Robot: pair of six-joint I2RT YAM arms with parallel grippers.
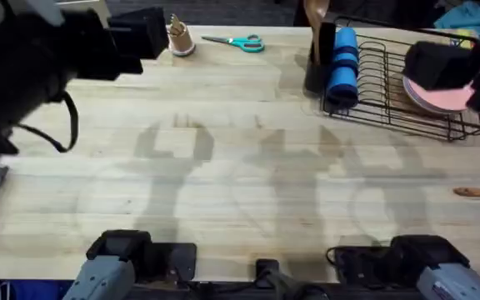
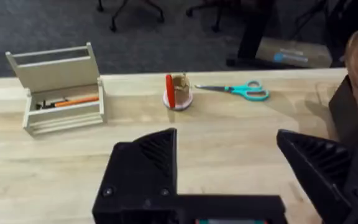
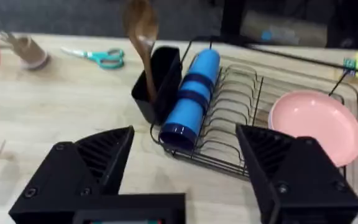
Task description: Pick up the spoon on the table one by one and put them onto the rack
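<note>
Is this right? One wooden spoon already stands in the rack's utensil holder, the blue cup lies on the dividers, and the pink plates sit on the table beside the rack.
Not quite. The pink plates sit inside the rack, not on the table beside it; the right wrist view shows this. The rest holds: one wooden spoon stands in the utensil holder and the blue cup lies on the dividers.

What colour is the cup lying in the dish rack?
Blue, with darker blue bands. The cup shows best in the right wrist view, lying across the rack.
</note>
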